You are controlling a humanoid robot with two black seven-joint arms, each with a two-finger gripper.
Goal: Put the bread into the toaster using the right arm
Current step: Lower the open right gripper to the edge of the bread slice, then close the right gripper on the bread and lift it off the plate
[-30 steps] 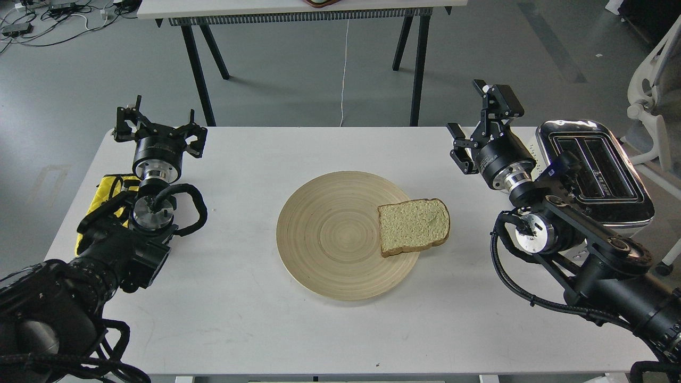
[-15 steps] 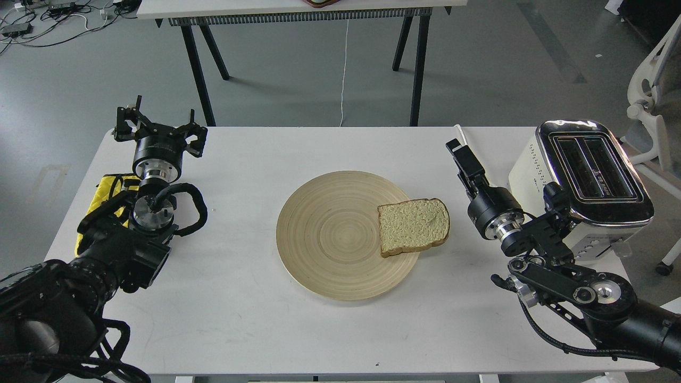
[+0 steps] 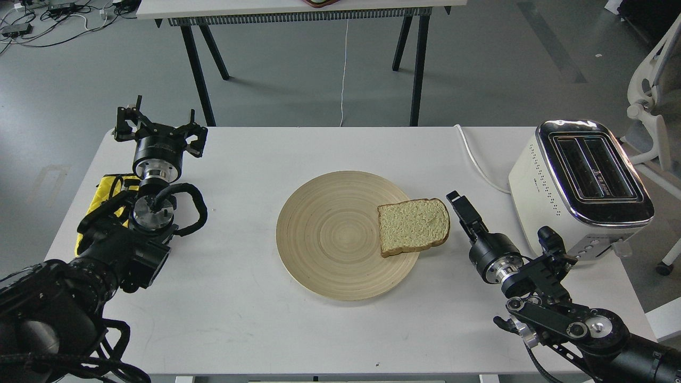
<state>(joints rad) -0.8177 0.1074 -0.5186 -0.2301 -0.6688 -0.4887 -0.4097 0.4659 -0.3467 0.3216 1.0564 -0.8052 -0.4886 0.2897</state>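
While flat on the plate, bread points crust-top right.

Bread: tan slice, lying flat. Toaster: cream-white, chrome-topped, upright, both slots apparently empty, well right of bread.

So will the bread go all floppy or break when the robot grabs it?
The bread looks thin and soft, so it may bend or dent if squeezed hard. It probably weighs little. It overhangs the wooden plate's right rim, which likely gives the right fingers an edge to pinch.
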